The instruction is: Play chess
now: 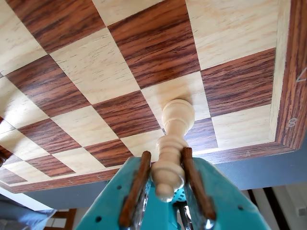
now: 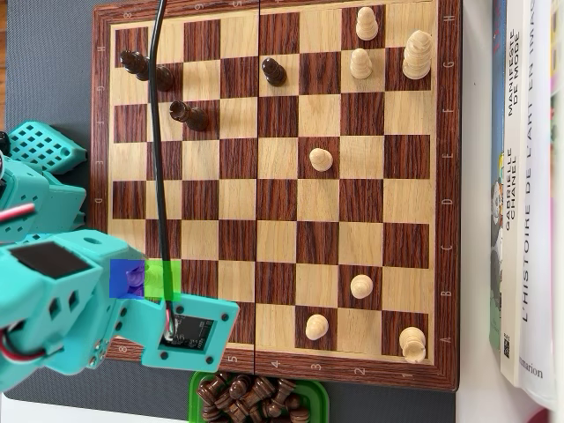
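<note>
End effector (image 1: 170, 165) clamped on pale chess piece (image 1: 172, 139) above board (image 1: 158, 43) corner. Grip near one end only; risk: piece tilts, slips, lands off-square.

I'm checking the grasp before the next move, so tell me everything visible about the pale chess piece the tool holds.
The pale chess piece looks like light, cream-coloured turned wood, with a rounded knob, a narrow neck and ringed collars. It is clamped between the teal tool's two brown-padded fingers, which press on its sides. Its far end points toward the board, near the board's corner. Whether it touches the board cannot be told. The overhead view hides it.
</note>
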`<action>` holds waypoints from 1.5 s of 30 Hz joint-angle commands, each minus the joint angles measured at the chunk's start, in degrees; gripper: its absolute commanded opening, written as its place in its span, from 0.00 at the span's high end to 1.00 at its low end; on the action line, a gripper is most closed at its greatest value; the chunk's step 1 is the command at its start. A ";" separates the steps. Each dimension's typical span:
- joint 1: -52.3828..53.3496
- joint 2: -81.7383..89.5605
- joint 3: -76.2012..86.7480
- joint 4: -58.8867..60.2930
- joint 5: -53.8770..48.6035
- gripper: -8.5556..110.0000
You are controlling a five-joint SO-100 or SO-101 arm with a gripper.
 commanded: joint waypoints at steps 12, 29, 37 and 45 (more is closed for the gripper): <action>0.09 0.26 -2.29 -0.44 0.09 0.84; 0.44 0.26 -2.46 0.00 -0.09 0.83; 0.53 0.35 -2.46 0.00 -0.09 0.79; 1.41 0.35 -4.83 0.09 -0.35 0.79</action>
